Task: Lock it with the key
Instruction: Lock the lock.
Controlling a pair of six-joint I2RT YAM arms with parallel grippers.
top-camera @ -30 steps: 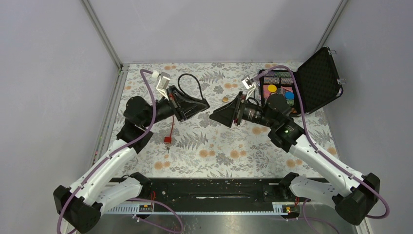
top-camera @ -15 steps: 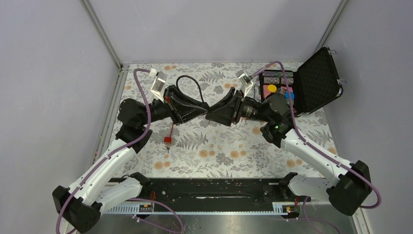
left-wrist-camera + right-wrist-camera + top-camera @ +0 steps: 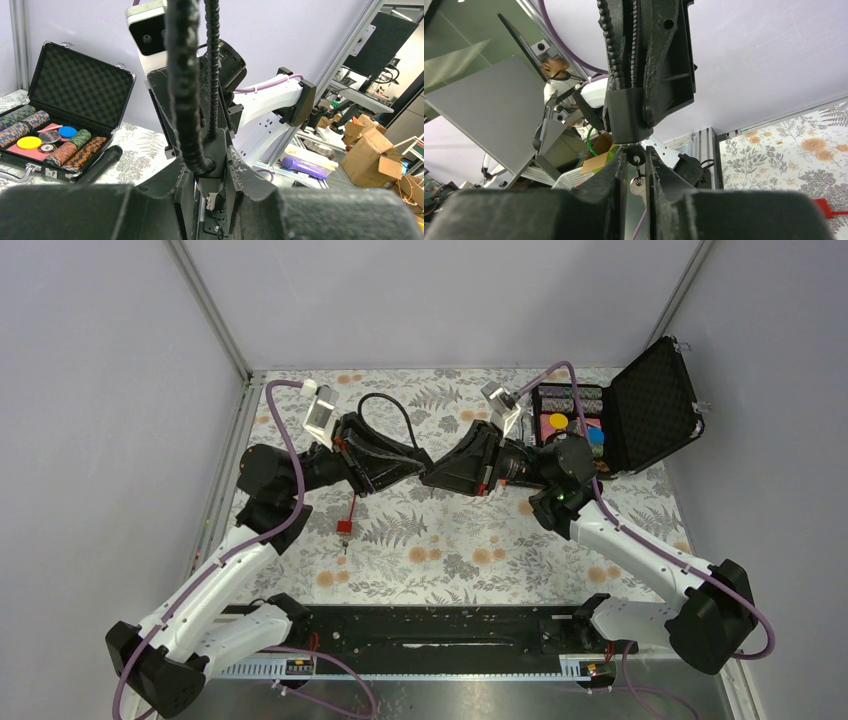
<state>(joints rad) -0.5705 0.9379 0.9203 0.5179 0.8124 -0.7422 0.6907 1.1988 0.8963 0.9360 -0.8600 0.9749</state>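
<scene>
My left gripper (image 3: 412, 462) is shut on the body of a black cable lock (image 3: 216, 145), held up above the table. The lock's black cable (image 3: 385, 405) loops away behind it. The key's black head (image 3: 635, 151) sticks out of the lock's underside, and a silver key (image 3: 638, 186) hangs from it on a small ring. My right gripper (image 3: 636, 154) comes tip to tip with the left one, its fingers (image 3: 616, 172) pressed on both sides of the key's head. The left wrist view shows silvery key teeth (image 3: 211, 200) just under the lock body.
An open black case (image 3: 655, 405) with poker chips (image 3: 565, 420) stands at the back right, with a black microphone (image 3: 100, 162) lying in front of it. A red lock block (image 3: 344, 527) on a red wire rests on the flowered cloth below the left gripper.
My right gripper swung left to meet the lock and narrowed its jaws onto the key's head. The left gripper, still holding the lock, shifted slightly right and up.
</scene>
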